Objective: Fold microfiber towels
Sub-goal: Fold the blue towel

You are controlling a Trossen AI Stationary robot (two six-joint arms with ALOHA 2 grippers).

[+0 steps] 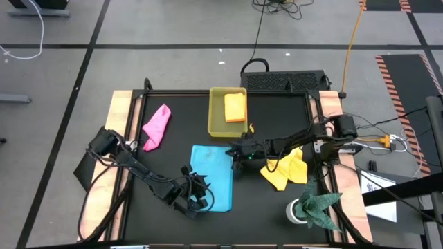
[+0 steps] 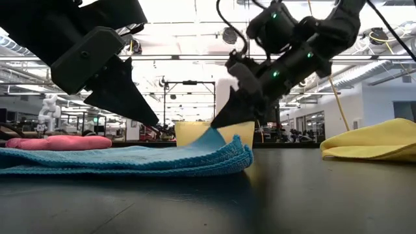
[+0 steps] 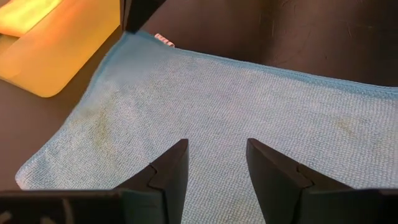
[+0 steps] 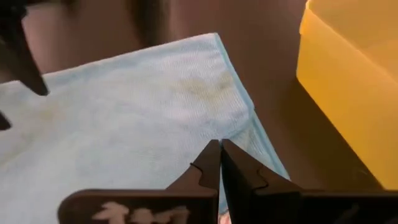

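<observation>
**Light blue towel pinched at its corner by the right hand**

The light blue towel (image 1: 211,176) is spread near the centre of the high view, just below the yellow tray (image 1: 217,119). In the low view its right edge (image 2: 221,156) is seen doubled over, with a corner lifted to a peak. That corner is gripped by the right hand (image 4: 219,149), whose fingers are closed tight on the cloth with no gap between them. A small white label (image 3: 164,41) is sewn at one corner of the towel; its writing is too small to be read.

The left hand (image 3: 216,163) is held over the lower part of the same towel, its fingers parted with only cloth seen between them; nothing is gripped. From above, both hands are hard to make out against the dark surface (image 1: 173,159).

The orange towel (image 1: 235,107) lies folded inside the tray; in the low view it is hidden by the tray wall. The pink towel (image 1: 156,126) lies bunched at the upper left of the surface, well apart from the blue one. The yellow towel (image 1: 286,168) is crumpled to the right, partly covered by the right arm, and is cut off at the right edge of the low view. A green potted plant sits at the lower right.
</observation>
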